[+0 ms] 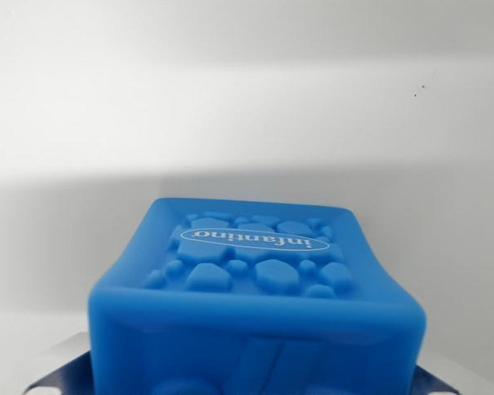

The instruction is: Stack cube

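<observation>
A blue soft cube [255,280] fills the lower middle of the wrist view, very close to the camera. Its top face carries raised pebble shapes and a white oval "infantino" logo that reads upside down. My gripper [255,383] sits at the bottom edge. One dark blue finger [62,366] shows at the wrist view's left of the cube and the other finger [440,383] at its right. Both press against the cube's sides, so the gripper is shut on it. The cube's underside and whatever lies beneath it are hidden. No second cube is in view.
A plain white surface [247,132] stretches beyond the cube, with a brighter band across the top. A few small dark specks [417,94] mark it at the upper right.
</observation>
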You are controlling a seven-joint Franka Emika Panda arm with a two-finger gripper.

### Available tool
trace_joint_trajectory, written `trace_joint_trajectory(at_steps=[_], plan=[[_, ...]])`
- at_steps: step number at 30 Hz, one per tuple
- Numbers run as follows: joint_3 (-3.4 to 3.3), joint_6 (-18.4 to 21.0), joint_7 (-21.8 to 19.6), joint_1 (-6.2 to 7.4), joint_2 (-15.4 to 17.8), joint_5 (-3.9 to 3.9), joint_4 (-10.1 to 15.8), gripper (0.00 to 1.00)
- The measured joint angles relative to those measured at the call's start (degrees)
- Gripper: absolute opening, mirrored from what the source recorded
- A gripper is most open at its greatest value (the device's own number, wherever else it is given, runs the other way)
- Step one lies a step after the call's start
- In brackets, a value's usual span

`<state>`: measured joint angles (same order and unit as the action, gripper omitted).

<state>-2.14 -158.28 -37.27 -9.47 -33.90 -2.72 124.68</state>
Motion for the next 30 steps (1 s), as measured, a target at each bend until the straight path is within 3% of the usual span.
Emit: trace_joint_trajectory(at_steps=[30], plan=[[-0.02, 0.91, 0.0, 0.01, 1.49, 0.0, 0.39, 0.0]])
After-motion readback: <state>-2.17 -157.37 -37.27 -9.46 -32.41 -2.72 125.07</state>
